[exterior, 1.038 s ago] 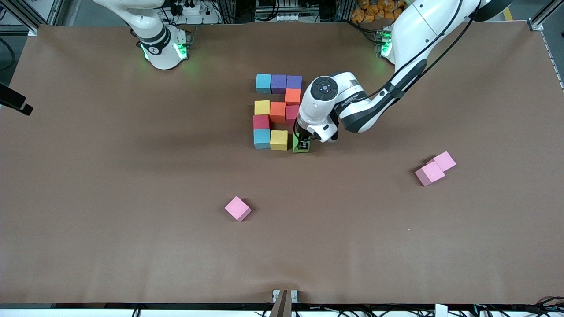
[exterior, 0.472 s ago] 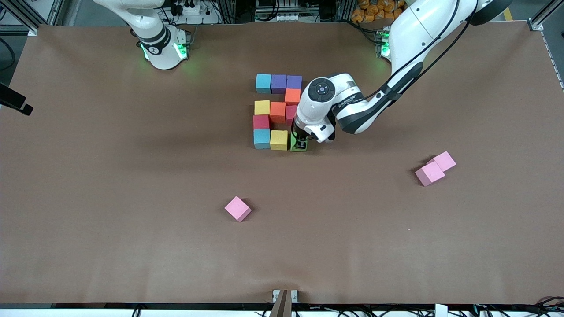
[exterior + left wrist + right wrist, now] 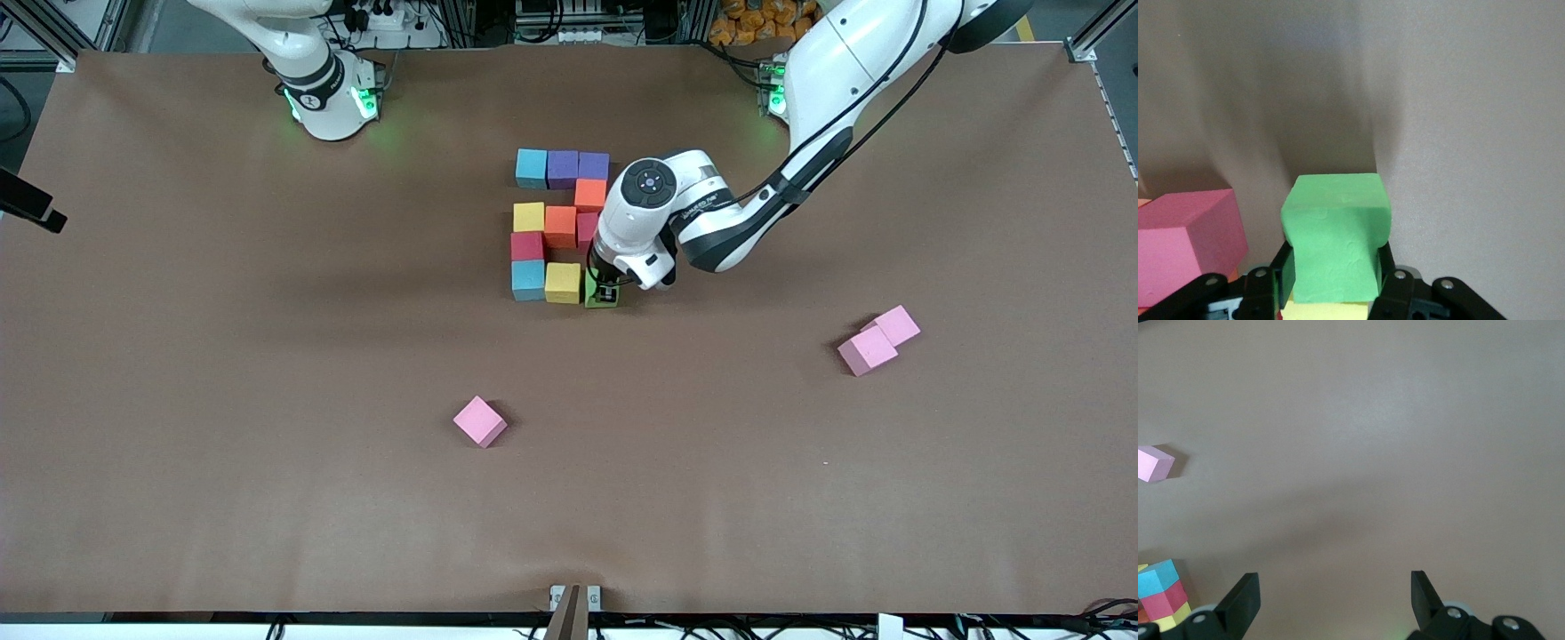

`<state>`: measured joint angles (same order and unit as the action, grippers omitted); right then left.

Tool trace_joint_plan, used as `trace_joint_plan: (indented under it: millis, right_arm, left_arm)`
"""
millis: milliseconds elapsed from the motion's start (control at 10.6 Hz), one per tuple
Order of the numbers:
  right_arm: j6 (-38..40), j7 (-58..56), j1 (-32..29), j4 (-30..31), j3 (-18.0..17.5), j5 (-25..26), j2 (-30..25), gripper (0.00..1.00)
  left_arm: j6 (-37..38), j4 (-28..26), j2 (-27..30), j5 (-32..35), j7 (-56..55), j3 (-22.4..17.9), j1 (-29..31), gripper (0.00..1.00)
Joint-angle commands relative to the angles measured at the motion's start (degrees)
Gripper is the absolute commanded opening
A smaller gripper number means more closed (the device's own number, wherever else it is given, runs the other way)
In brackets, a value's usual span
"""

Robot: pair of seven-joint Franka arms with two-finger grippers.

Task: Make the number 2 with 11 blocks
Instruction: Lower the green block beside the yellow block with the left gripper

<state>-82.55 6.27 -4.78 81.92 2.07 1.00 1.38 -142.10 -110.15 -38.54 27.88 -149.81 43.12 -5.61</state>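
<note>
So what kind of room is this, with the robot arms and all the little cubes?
Probably a robotics lab. Two white arms stand at a table covered in brown paper, with metal framing and cables along its edge. The left gripper is shut on a green block; the right gripper waits open.

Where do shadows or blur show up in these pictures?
Front view: soft shadow on the table beside the blocks. Left wrist view: left pincer squeezing the green block, streaky shadows around it. Right wrist view: open right pincer, broad dim shadow band.
</note>
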Motion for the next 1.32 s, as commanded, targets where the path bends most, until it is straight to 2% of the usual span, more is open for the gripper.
trace_joint_plan:
  millis: [0, 1227]
  right_arm:
    - [0.5, 0.1, -1.0, -0.4, -0.8, 0.7, 0.0, 1.0]
    - [0.4, 0.1, -1.0, -0.4, -0.8, 0.7, 0.0, 1.0]
  left_arm:
    - [-0.5, 1.0, -0.5, 1.8, -1.7, -0.4, -1.1, 0.41]
    - [-0.5, 1.1, -1.4, 1.7, -1.8, -0.6, -1.5, 0.45]
